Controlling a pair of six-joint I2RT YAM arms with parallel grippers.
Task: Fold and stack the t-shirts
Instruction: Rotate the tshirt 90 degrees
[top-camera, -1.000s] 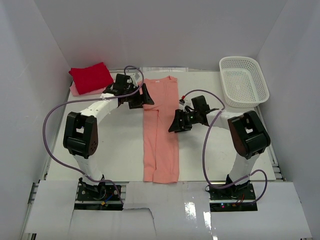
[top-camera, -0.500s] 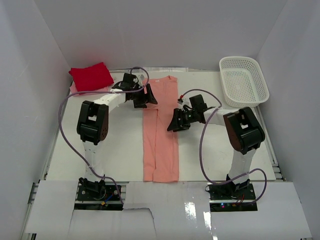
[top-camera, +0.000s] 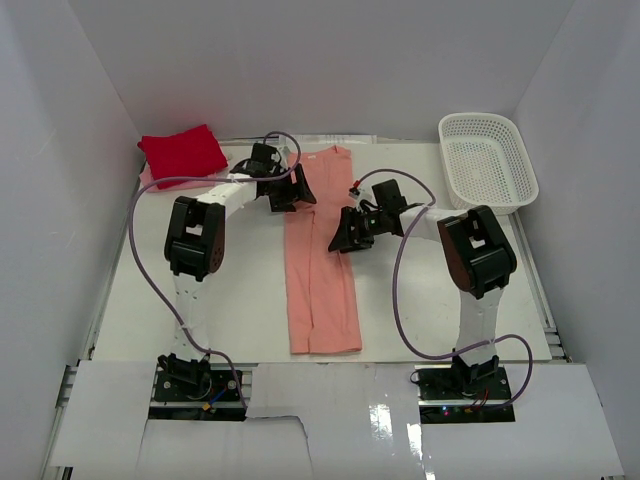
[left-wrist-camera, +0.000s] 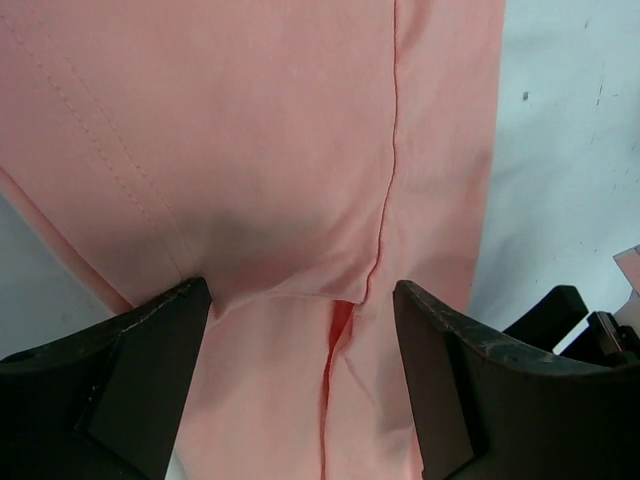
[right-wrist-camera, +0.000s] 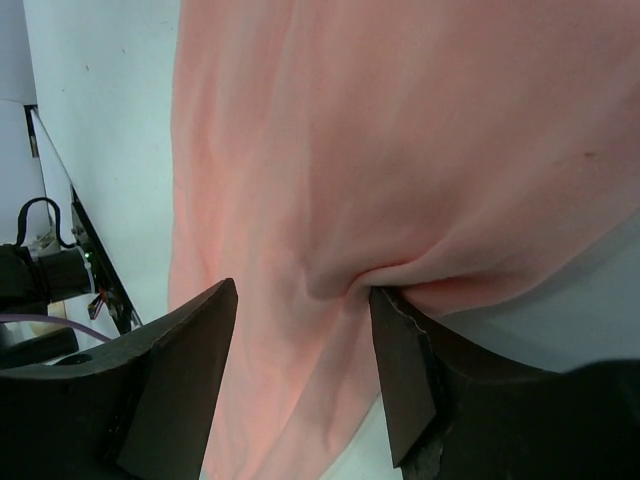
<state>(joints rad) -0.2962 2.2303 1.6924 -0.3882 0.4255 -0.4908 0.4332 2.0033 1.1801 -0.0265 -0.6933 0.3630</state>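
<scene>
On the white table, the salmon-pink shirt lies as a long narrow strip, folded lengthwise. It runs from the far edge toward the near edge, between the two arms. At the far right stands a white lattice basket, well apart from the strip. At the far-left corner, the folded red shirt rests on the pale pink shirt, of which only an edge shows.

The left gripper is positioned at the left edge of the strip's far part. Its fingers stand spread wide, one on each side of a seam, with the cloth directly beneath and between them. Nothing is clamped.

The right gripper sits at the right edge of the strip, slightly nearer the arm bases than the left one. Its fingers are parted. A pucker of the shirt's edge gathers against the inner face of one finger, and cloth shows across the gap. The jaws are not closed on it.
</scene>
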